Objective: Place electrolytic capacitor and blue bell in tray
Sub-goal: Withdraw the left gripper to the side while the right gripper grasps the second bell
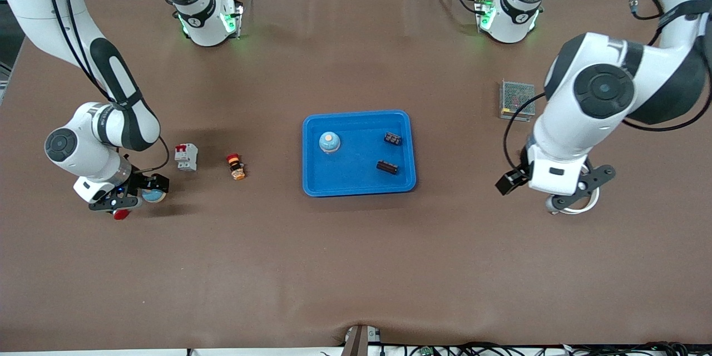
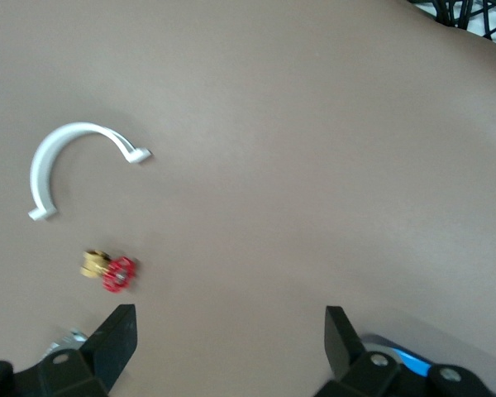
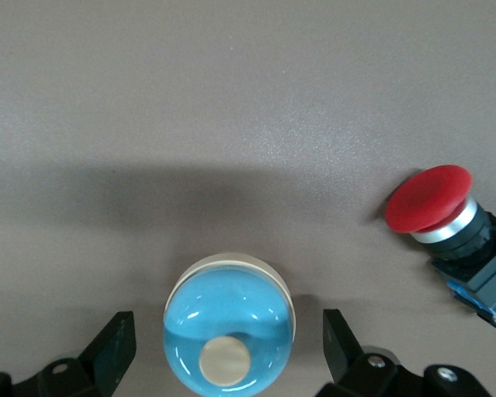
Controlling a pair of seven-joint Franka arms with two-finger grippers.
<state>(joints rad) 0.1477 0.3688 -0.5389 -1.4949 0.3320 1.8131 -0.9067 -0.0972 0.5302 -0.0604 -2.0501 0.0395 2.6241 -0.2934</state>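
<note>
Right tool [image 3: 227, 327] spread wide, straddling blue bell [image 3: 229, 306] at right arm's bench [image 1: 356, 267] end | hard, light, slippery dome (pinch low at rim) | tray [image 1: 311, 183] holds electrolytic capacitor [image 1: 387, 167] | left tool [image 2: 231, 331] open, moving high above table near white clip [image 2: 66, 157]

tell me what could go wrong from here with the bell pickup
1. The right end effector hangs open over the bell, a smooth dome that may slip out as it closes.
2. The red button lies beside that bell, so the end effector could knock it.
3. The tray already holds a second bell and two capacitors, so a drop could land on one.
The left end effector is moving, open, high over the table near a white clip.
</note>
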